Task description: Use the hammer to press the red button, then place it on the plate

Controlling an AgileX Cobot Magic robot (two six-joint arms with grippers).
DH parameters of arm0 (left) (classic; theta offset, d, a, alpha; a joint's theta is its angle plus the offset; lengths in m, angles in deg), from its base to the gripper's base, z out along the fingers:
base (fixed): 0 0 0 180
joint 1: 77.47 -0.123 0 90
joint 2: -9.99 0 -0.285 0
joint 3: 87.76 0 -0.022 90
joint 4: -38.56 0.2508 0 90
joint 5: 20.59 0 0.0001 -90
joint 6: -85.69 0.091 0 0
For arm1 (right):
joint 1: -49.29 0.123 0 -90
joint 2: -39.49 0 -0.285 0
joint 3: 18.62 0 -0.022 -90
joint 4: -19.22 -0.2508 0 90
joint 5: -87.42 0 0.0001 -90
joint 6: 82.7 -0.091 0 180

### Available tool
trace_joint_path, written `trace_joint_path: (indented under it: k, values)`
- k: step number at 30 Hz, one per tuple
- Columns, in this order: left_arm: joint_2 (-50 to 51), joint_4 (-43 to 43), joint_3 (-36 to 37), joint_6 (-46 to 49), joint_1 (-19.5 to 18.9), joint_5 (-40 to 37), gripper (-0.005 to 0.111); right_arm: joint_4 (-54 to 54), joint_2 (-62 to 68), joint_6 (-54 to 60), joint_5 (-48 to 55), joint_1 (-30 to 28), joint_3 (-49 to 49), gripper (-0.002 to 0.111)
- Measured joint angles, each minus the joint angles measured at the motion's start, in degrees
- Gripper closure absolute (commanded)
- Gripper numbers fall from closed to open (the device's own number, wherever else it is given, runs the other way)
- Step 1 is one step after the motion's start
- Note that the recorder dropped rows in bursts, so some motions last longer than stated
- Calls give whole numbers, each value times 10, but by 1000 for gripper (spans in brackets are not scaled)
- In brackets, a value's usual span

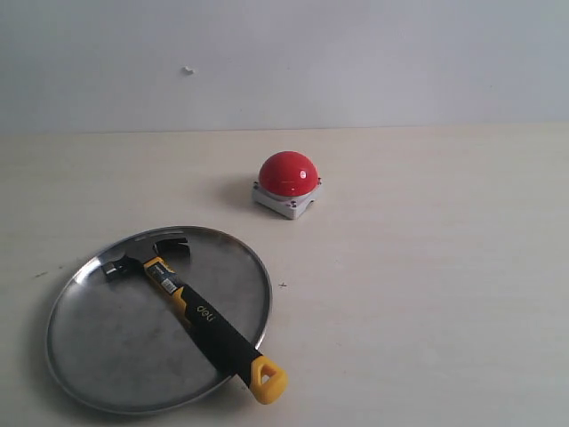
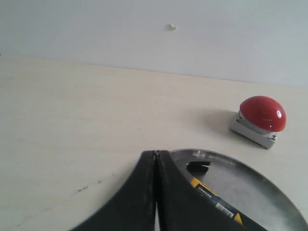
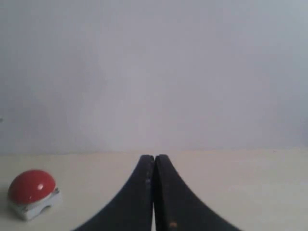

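Pale wooden table [image 1: 427,311] against a plain light wall [image 1: 356,53]; neither arm shows in the exterior view. Left gripper [image 2: 155,153], seen through its own wrist camera: two dark fingers pressed together tip to tip, nothing between them, hanging above the table just short of the plate's rim. Left of scene, near edge: the plate [image 1: 89,356], round, silver, dull; the hammer [image 1: 191,311] lies on it on a diagonal, dark head toward the far left part of the dish, black-and-yellow handle running to the near right; its yellow looped end [image 1: 267,381] overhangs the rim and pokes out past the plate. Small dark speck [image 1: 283,286] on the table just right of the plate. Centre, further back: the red button [image 1: 288,173], glossy dome on a square grey base, well apart from plate and hammer. Right gripper [image 3: 154,156]: fingers likewise closed flat on each other, holding nothing; the button sits on the table beyond them, apart from the tips.
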Motion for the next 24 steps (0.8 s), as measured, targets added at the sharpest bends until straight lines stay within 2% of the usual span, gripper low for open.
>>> trace_joint_path:
  k: [4,12,16,24]
  values:
    - [0,0,0,0,0,0,107,152,-19,-156,41,0,8,108]
    - [0,0,0,0,0,0,107,420,-110,-416,48,0,56,108]
    - [0,0,0,0,0,0,107,467,-140,-468,50,0,86,108]
    - [0,0,0,0,0,0,107,478,-163,-486,53,0,138,108]
